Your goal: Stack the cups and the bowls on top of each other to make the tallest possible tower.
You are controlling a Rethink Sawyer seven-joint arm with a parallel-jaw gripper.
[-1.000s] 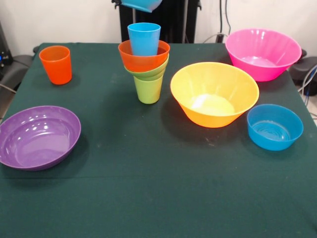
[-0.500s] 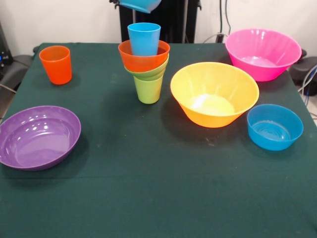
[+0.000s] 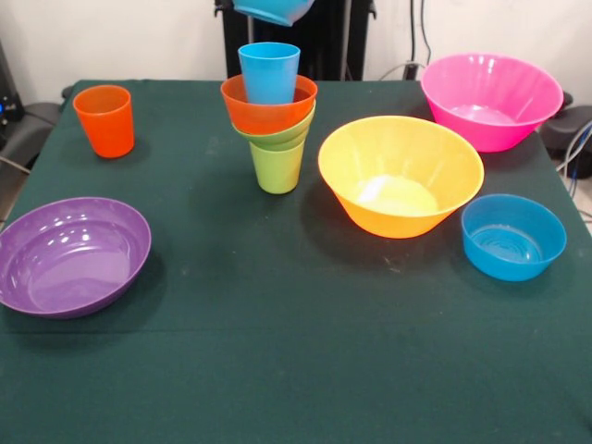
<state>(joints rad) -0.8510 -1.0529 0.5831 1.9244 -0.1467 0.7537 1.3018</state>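
The tower stands at the table's back middle: a lime green cup (image 3: pixel 277 168) as base, a small green bowl (image 3: pixel 289 135) on it, an orange bowl (image 3: pixel 266 113) above, and a light blue cup (image 3: pixel 269 70) upright inside that. Straight above the tower, at the picture's top edge, a small blue bowl (image 3: pixel 274 9) hangs in the air, tilted. Only a dark tip of my gripper (image 3: pixel 224 6) shows at that bowl's left rim, gripping it. The orange cup (image 3: pixel 104 120) stands alone at the back left.
A large purple bowl (image 3: pixel 70 256) lies front left. A yellow-orange bowl (image 3: pixel 400 176) sits right of the tower, a pink bowl (image 3: pixel 491 99) at the back right, and a medium blue bowl (image 3: pixel 513 237) near the right edge.
The hanging blue bowl has shifted slightly to the right and up at the top edge. Nothing on the table has moved.
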